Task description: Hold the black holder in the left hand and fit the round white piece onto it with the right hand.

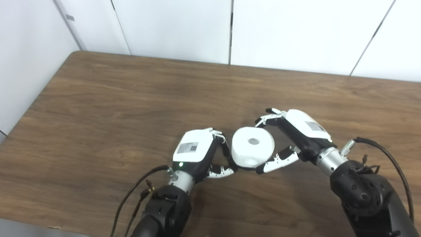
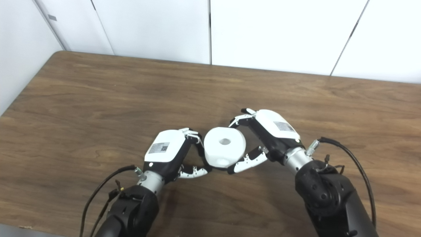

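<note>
Roughly: table (image 1: 98, 108) sat wide and bare on all sides, edges well away from the work, plenty of room to pull back or re-approach. Round white piece (image 1: 252, 150) sat between both hands near the front centre, bore up. Left hand (image 1: 200, 153) curled against its left side, fingers closed round something below; black holder probably there, mostly hidden. Right hand (image 1: 289, 138) spread wide round the right side, thumb touching low. Risk judged: off-axis push, piece cocking or slipping out sideways.

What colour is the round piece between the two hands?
White, with a small hole in its top; the round piece shows best in the left eye view.
</note>
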Available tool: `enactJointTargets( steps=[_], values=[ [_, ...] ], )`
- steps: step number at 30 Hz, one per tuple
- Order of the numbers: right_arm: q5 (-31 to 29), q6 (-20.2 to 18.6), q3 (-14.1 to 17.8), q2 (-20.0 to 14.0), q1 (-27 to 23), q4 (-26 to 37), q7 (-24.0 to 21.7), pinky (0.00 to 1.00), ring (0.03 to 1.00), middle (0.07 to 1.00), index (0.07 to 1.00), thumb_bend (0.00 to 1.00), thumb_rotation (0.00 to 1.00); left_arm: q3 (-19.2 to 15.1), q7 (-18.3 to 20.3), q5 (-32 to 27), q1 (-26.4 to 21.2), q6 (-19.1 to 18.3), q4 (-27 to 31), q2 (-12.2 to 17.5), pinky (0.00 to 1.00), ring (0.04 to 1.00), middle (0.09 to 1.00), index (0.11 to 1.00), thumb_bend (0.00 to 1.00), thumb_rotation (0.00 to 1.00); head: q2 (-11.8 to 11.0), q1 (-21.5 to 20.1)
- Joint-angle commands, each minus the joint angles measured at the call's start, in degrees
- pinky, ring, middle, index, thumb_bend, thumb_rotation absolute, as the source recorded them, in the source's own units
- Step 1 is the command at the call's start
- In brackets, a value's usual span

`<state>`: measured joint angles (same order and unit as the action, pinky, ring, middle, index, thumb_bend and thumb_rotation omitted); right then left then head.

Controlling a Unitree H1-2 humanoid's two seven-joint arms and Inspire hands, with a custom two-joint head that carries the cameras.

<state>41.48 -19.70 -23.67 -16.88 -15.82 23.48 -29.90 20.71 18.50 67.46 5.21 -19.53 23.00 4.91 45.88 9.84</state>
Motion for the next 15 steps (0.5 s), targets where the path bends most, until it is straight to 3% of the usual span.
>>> enactJointTargets(
  steps=[1, 15],
  values=[
    [0.66, 0.63, 0.37, -0.22, -1.53, 1.37, -0.30, 0.98, 0.962, 0.838, 0.662, 0.97, 0.33, 0.70, 3.64, -0.81, 1.84, -0.84, -1.54, 0.16, 0.84, 0.882, 0.800, 0.488, 0.52, 0.05, 0.09, 0.04],
    [1.68, -0.18, 0.47, 0.19, -1.57, 0.87, -1.88, 0.99, 0.989, 0.882, 0.733, 1.00, 0.42, 0.73, 3.17, -1.19, 1.88, -0.45, -2.17, 0.41, 0.83, 0.882, 0.794, 0.487, 0.52, 0.05, -0.19, -0.03]
  ],
)
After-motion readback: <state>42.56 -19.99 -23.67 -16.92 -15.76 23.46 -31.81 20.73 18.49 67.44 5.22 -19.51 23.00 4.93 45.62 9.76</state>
